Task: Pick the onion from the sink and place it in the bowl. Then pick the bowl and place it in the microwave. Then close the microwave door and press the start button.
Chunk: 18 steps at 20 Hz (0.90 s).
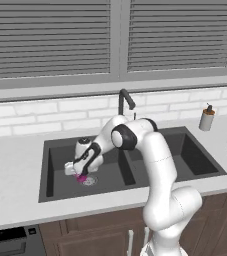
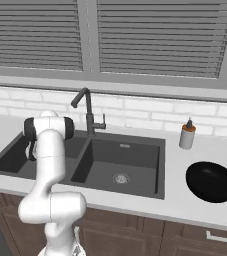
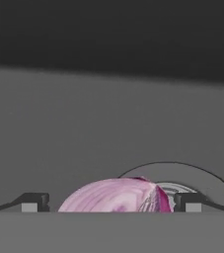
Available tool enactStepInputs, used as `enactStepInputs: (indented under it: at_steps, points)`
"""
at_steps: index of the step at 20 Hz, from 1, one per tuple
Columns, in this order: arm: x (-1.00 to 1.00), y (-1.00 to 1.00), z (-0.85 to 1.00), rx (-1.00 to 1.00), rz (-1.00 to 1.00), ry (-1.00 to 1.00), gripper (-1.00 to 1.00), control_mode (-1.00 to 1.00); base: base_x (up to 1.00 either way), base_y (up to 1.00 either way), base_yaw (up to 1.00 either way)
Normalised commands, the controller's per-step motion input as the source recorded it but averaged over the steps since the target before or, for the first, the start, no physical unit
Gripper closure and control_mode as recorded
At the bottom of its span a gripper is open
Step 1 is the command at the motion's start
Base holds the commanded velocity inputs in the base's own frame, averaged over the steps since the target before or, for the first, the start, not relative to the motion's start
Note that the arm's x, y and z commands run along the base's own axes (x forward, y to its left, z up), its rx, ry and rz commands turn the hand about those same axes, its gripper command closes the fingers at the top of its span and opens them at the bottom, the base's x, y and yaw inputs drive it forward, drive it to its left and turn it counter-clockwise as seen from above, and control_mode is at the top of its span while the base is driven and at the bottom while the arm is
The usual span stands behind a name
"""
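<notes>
I have the arm bent down into the left basin of the sink [image 1: 55, 165], and the claw [image 1: 80, 176] sits low over the basin floor right at the drain [image 1: 89, 181]. The onion [image 1: 80, 177] shows as a spot of magenta directly under the hand in the left base view, touching or all but touching the drain's near-left edge. From the hand view, the onion [image 3: 116, 195] fills the space between my two fingertips [image 3: 34, 202], one tip standing off each side of the bulb with the drain ring [image 3: 182, 173] curving just behind it. The tips sit apart, bracketing the onion with a sliver of grey floor showing on the left side, so I read the claw as spread wide and not yet clamped on it. The bulb lies on the sink floor, its paler shiny skin facing the camera and a darker magenta wedge on its right. In the right base view the arm's elbow blocks the left basin, while the sink's right basin [image 2: 120, 165] lies bare with its own round drain. The bowl [image 2: 212, 181] sits on the counter [image 2: 185, 200] to the right of the sink, well apart from the claw, and a soap bottle [image 2: 187, 135] stands behind the sink's right corner, between sink and bowl.
</notes>
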Motion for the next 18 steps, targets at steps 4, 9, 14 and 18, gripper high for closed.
enactStepInputs:
  at_steps: [4,9,14,18]
  points:
    - [-0.19,0.0,-0.21,0.0,0.0,0.06,-1.0,-1.0,0.0,0.0,0.0]
    - [-0.34,0.01,-0.2,0.0,-0.03,0.04,-1.0,-1.0,0.0,0.0,0.0]
    - [-0.57,0.1,-0.41,-0.02,-0.1,0.21,1.0,-1.0,0.0,0.0,0.0]
    - [-0.44,0.08,-0.39,-0.01,-0.08,0.14,1.0,-1.0,0.0,0.0,0.0]
